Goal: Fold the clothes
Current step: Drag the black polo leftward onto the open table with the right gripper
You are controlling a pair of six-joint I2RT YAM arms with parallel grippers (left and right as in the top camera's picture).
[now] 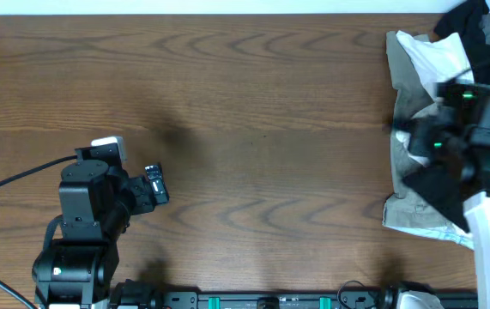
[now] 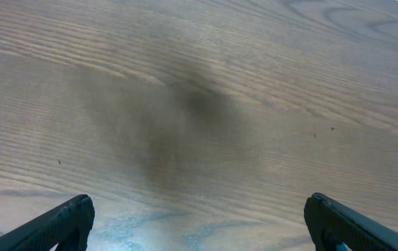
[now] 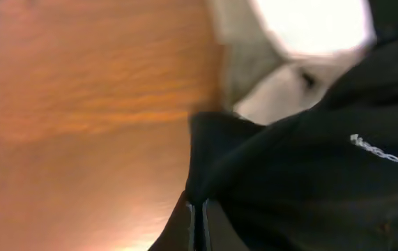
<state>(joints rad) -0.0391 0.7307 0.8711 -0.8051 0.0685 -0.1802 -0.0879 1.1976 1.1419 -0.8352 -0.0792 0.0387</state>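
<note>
The only writing in view is a short line of small white lettering (image 3: 387, 159) on the black polo shirt (image 3: 303, 188), seen in the right wrist view. It runs at a slant across the dark cloth and is too blurred for any letter to be made out. Nothing else by the right edge of the desk (image 1: 245, 103) carries readable text.

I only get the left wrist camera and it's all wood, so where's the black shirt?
Observer: The black polo shirt is at the right end of the table, over white and beige garments.
Operator: Is anything holding it?
Observer: Yes, the right end effector is shut on a fold of it.
Operator: And where's my arm?
Observer: Your left end effector hangs over bare wood on the table's left side.
</note>
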